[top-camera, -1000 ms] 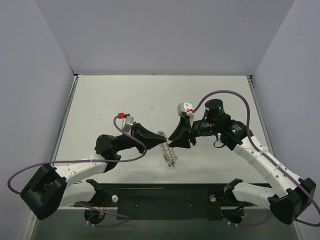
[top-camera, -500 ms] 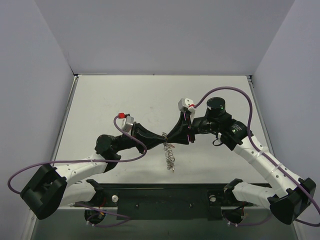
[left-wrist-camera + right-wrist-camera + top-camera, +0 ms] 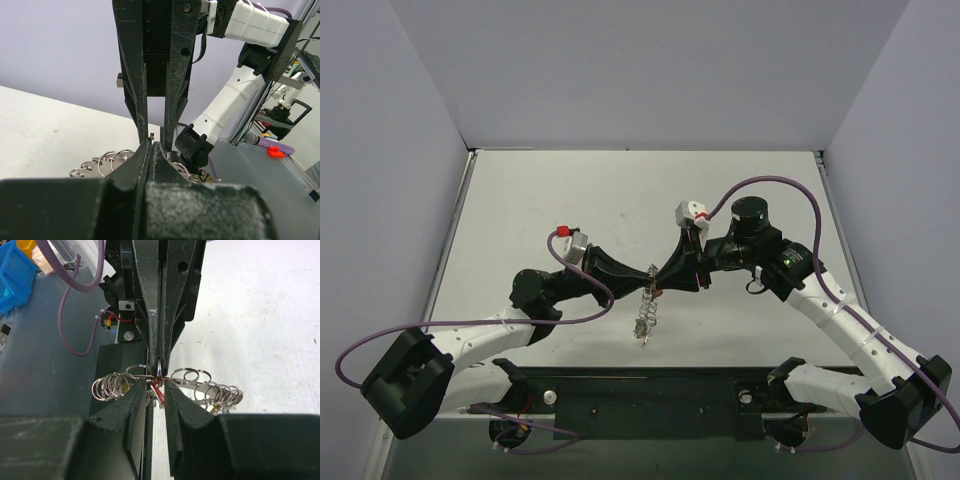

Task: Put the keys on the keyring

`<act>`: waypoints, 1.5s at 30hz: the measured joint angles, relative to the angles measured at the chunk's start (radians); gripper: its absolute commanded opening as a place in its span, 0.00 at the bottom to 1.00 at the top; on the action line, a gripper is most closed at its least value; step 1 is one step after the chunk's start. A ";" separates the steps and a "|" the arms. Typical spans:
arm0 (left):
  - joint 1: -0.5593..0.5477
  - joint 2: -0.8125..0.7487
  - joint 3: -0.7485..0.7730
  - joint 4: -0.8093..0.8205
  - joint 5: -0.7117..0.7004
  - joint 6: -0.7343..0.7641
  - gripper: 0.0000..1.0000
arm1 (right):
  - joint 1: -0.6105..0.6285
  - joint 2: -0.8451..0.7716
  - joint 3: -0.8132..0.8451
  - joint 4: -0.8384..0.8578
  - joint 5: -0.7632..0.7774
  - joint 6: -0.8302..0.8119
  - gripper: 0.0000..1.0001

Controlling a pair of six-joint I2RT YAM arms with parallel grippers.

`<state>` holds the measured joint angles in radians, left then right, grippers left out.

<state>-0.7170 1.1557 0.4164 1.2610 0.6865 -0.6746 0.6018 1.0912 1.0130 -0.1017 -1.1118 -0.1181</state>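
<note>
The keyring (image 3: 644, 312) is a chain of silvery coils hanging between the two grippers above the table. My left gripper (image 3: 648, 277) is shut on a thin wire ring of it (image 3: 151, 136). My right gripper (image 3: 660, 284) faces it tip to tip. In the right wrist view its jaws (image 3: 156, 385) stand a narrow gap apart around the keyring wire and a red key (image 3: 160, 392) hanging there. Coils (image 3: 220, 392) spread to both sides. A yellow bit (image 3: 214, 409) shows among them. In that view the left gripper (image 3: 159, 357) is shut.
The white table (image 3: 570, 200) has grey walls on three sides. A black rail (image 3: 650, 395) runs along the near edge with the arm bases. Purple cables (image 3: 780, 190) loop off both wrists.
The hanging keyring has swung left and now hangs straighter below the fingertips. Both grippers stay tip to tip.
</note>
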 measured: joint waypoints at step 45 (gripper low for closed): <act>-0.001 -0.159 -0.056 -0.036 -0.117 0.064 0.53 | -0.005 0.014 0.074 -0.286 0.183 -0.141 0.00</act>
<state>-0.7177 0.9970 0.3607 1.2251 0.5694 -0.6106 0.5972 1.1049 1.0874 -0.3874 -0.9291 -0.2592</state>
